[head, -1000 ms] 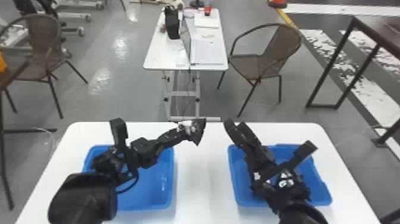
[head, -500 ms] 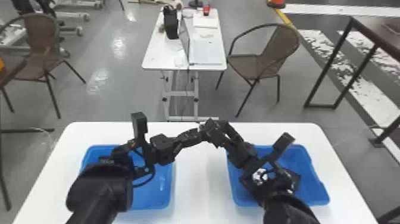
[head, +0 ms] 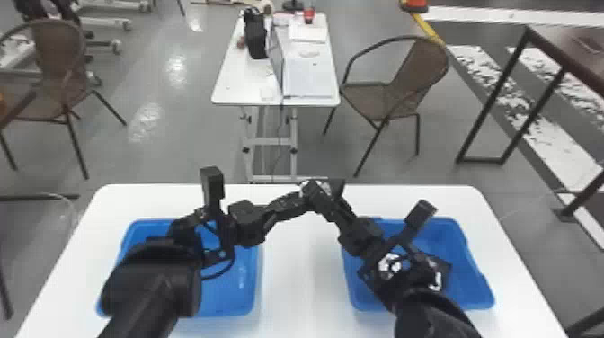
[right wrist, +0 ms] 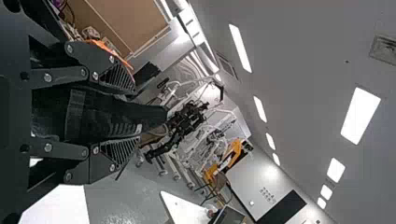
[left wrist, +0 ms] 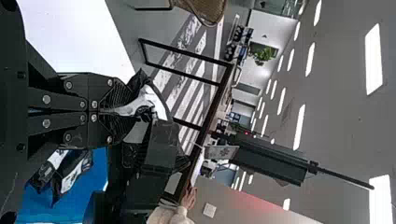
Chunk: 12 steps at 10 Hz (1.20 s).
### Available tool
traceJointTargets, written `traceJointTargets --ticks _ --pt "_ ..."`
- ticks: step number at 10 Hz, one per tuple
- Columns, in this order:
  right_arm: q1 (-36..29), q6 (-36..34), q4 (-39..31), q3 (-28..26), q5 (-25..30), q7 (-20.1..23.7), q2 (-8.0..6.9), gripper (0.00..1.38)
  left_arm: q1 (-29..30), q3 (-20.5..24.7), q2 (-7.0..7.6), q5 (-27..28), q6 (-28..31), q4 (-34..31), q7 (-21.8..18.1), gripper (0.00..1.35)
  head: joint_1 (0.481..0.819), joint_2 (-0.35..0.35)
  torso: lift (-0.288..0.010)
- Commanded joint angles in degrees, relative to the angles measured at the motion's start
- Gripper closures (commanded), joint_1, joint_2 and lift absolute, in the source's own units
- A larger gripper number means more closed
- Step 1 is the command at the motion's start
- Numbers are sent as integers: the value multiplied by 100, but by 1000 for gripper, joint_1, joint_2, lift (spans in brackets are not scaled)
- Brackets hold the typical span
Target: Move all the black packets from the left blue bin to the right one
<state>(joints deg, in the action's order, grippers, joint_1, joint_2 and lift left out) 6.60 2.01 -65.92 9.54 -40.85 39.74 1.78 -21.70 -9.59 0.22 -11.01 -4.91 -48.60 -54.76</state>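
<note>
While two packets occupy the right blue bin, one black packet: beyond that bin's left side, pinched in the left claw. Right claw: beside packet, closing. Handling, presumed: light, limp, slippery; best held by the free edge.

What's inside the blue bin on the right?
At least two black packets with white patches lie in the right blue bin. The right arm covers part of it from above, so I can't tell what else is underneath.
</note>
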Motion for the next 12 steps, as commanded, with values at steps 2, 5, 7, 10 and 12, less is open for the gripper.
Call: traceJointTargets --ticks 2,5,7,10,12 --pt "-10 107 18 -22 -54 8 -2 1277 60 98 -37 73 -150 0 80 1148 695 -60 0" --pt "25 151 149 -479 -19 -1 -2 1277 509 432 -13 73 -80 -405 300 142 695 -61 0" --pt "34 151 272 -1042 209 -1 42 1277 1300 933 172 125 219 -1679 695 121 695 -72 0" --pt "43 89 756 -1613 860 -177 437 1277 2284 1803 312 -7 403 -3006 1187 -1 695 -58 0" --pt "149 72 1362 -2000 1299 -238 560 1277 2644 2269 286 29 438 -3305 1196 50 695 -51 0"
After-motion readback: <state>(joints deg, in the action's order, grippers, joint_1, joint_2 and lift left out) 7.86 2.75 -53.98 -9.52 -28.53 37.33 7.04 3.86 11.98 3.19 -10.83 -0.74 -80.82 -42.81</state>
